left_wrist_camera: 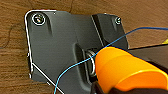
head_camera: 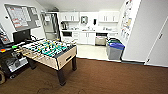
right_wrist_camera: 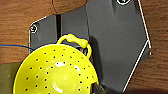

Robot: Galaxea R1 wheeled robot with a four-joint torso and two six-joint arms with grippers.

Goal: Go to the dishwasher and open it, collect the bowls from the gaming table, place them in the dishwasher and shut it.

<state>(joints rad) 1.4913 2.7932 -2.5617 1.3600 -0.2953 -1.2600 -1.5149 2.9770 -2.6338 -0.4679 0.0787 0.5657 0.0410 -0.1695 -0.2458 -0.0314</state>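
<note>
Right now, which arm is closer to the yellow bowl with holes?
Right, I think. The yellow bowl sits large and close at the right wrist. At the left wrist an orange thing sits close instead, so that arm seems farther from the bowl.

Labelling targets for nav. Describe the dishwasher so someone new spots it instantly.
Look past the football table to the white kitchen cabinets along the back wall. The dishwasher sits under the counter near its right end, behind the blue-lidded bin; it has a grey metal front.
</note>
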